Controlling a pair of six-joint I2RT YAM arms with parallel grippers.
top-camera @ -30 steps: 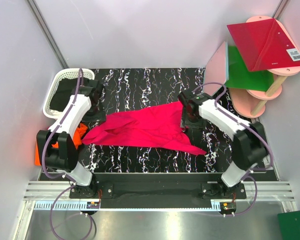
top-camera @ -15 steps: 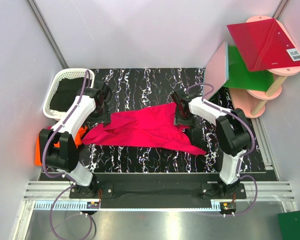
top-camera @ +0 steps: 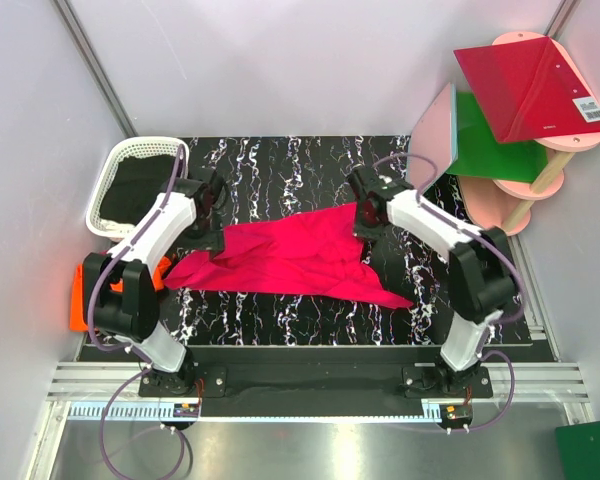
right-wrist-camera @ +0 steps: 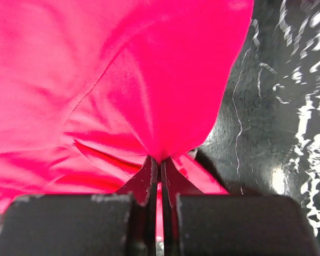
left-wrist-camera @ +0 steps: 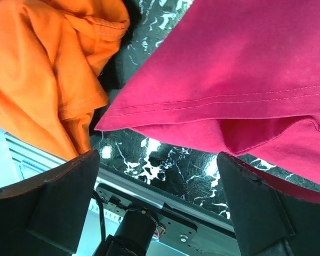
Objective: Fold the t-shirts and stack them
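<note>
A hot pink t-shirt (top-camera: 290,258) lies spread and rumpled across the black marbled table (top-camera: 280,165). My right gripper (top-camera: 365,226) is shut on the pink t-shirt's upper right corner; in the right wrist view the cloth (right-wrist-camera: 149,96) bunches into the closed fingertips (right-wrist-camera: 161,162). My left gripper (top-camera: 212,238) hovers wide open over the shirt's left end, nothing between its fingers (left-wrist-camera: 64,208). The left wrist view shows the pink hem (left-wrist-camera: 240,96) and the orange t-shirt (left-wrist-camera: 48,69) crumpled beside it. The orange t-shirt (top-camera: 80,305) hangs off the table's left edge.
A white basket (top-camera: 130,185) with dark cloth stands at the back left. Red (top-camera: 530,85) and green (top-camera: 490,145) flat panels rest on a pink stand (top-camera: 540,180) at the back right. The metal rail (top-camera: 310,385) runs along the near edge.
My right gripper has closed on the pink shirt's upper right corner. The left gripper has shifted slightly right, over the shirt's left end, still open.
</note>
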